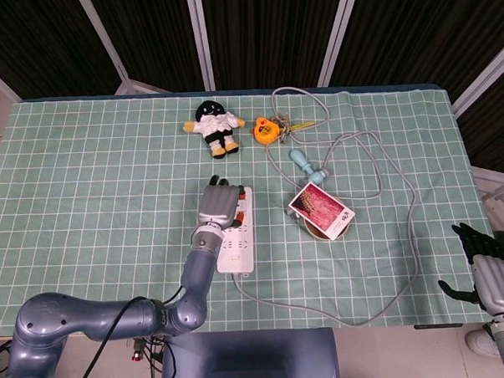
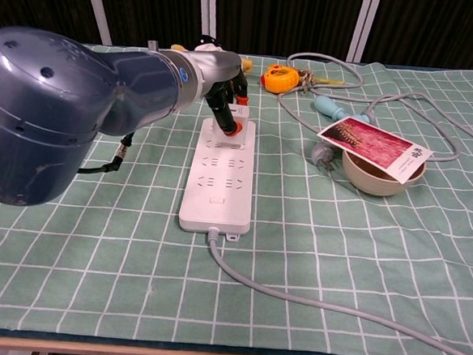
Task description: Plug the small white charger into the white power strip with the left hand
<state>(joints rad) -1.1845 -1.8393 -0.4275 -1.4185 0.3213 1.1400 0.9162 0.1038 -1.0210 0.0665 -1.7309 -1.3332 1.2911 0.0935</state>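
Covering the desk [image 1: 85,188] from edge to edge is a green cloth with a white grid. The left arm [image 2: 55,100] reaches in from the near left, and in the chest view it fills much of that side. A grey cable [image 1: 409,232] runs from the near end of the white power strip [image 2: 217,172], loops wide to the right and comes back toward the far edge. The power strip lies lengthwise near the middle of the desk, its sockets facing up.

The left hand [image 1: 219,205] sits over the far end of the strip, fingers [image 2: 224,116] pointing forward and closed together onto a small white charger [image 2: 233,137] that stands on the strip's far sockets. Whether the charger is fully seated cannot be told, since the fingers hide it.

The right hand [image 1: 490,266] hangs off the desk's near right corner, well apart from everything, with its dark fingers held open and nothing in them.

To the right of the strip stands a beige bowl [image 2: 375,175] with a red-printed card [image 2: 375,147] lying tilted across its rim. A grey plug [image 2: 322,156] lies just beside the bowl. Toward the far edge are a black-and-white plush doll [image 1: 214,126], an orange toy [image 1: 267,130] and a light blue handle [image 1: 306,163].
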